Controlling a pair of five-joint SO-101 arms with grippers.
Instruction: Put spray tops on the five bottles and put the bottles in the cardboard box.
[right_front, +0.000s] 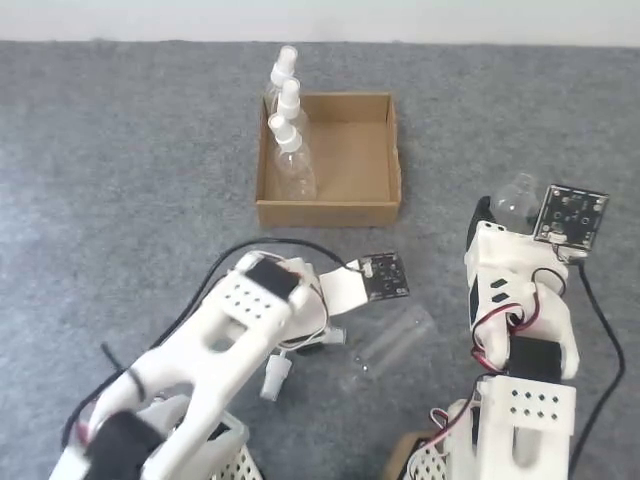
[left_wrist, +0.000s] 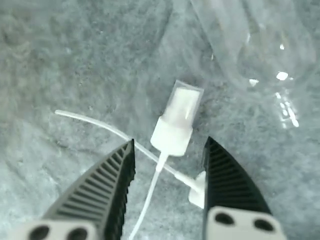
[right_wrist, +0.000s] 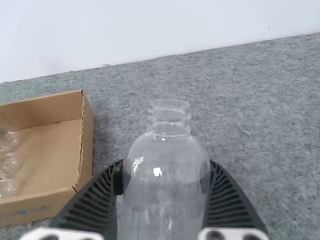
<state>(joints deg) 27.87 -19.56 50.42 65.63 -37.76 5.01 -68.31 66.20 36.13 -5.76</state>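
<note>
Spray top (left_wrist: 175, 122) found lying flat, centred between spread jaws of left gripper (left_wrist: 169, 142), long axis pointed away from claw. Uncapped bottle (right_wrist: 169, 125) clamped by right gripper (right_wrist: 166, 170).

Bright, even, diffuse light covers the grey worktop (right_front: 120, 150). Shadows are faint and soft-edged. Small white glints sit on the lying bottle (left_wrist: 260, 50) and on the held bottle (right_wrist: 165, 185); no harsh glare elsewhere.
</note>
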